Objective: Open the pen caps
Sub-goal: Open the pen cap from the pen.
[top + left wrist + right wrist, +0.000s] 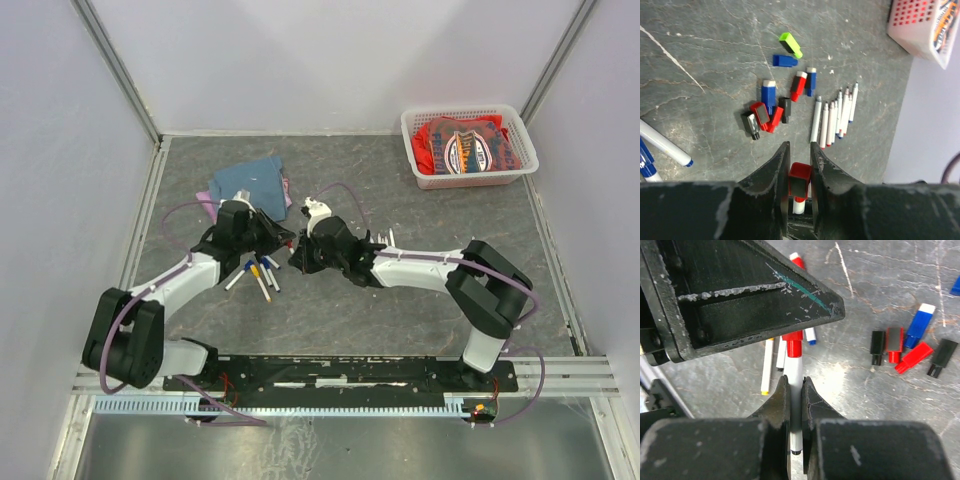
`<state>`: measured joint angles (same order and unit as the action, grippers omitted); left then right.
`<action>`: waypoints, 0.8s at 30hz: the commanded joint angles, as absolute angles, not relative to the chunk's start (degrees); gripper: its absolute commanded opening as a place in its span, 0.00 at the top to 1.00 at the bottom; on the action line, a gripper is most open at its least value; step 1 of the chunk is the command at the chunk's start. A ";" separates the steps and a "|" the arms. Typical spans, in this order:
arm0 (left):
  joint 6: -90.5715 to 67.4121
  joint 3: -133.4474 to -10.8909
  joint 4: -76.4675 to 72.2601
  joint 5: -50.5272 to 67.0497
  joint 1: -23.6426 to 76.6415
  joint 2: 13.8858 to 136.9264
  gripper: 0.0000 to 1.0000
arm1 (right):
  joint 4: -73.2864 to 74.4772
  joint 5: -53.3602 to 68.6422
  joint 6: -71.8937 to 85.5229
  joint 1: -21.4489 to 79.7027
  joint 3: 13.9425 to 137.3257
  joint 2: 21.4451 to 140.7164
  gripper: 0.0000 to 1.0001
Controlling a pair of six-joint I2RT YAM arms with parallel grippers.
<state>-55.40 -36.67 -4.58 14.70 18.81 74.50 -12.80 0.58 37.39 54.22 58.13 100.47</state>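
Two robot arms met over the middle of a grey stone-patterned table [400,320], sharing one marker pen between them. The left gripper [799,149] was clenched on the pen's red cap [800,181], its two black fingers pressed against either side of the cap, with a short length of white showing just beneath it in the left wrist view. The right gripper [795,382] was clamped on the white pen barrel [796,374], fingers tight against it. From the right wrist, the barrel ran straight up out of the fingers to the red cap, which sat at the edge of the left arm's dark finger. The cap looked seated on the barrel, with no gap visible between them. Beyond the held pen, loose caps lay scattered on the table: a green cap [791,45] farthest out, a blue cap [785,60] just beside it, and nearer in a huddle of red, black and blue caps [771,112], several touching one another. To their right a row of uncapped pens [832,120] lay side by side, tips pointing away from the left wrist camera. A few more pens [262,278] rested on the table below the two grippers in the overhead view. A blue cloth [250,185] lay behind the left arm, and a white basket [475,182] holding red and orange packets stood in the far right corner.
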 commanded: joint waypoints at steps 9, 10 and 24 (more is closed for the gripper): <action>-59.22 -44.87 0.01 -4.53 21.38 83.34 0.97 | 2.72 -13.74 27.85 56.39 61.22 101.63 0.99; -58.75 -45.21 0.00 -5.00 21.40 83.66 0.97 | 3.02 -13.79 27.46 56.55 61.21 101.75 0.99; -55.60 -36.92 -19.42 -0.74 21.26 80.43 0.97 | -21.21 2.87 37.89 54.23 47.02 96.20 0.99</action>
<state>-57.60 -39.11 -5.80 6.94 24.14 83.29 -16.05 -5.41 32.27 55.05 52.88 101.19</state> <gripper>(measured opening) 0.260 0.064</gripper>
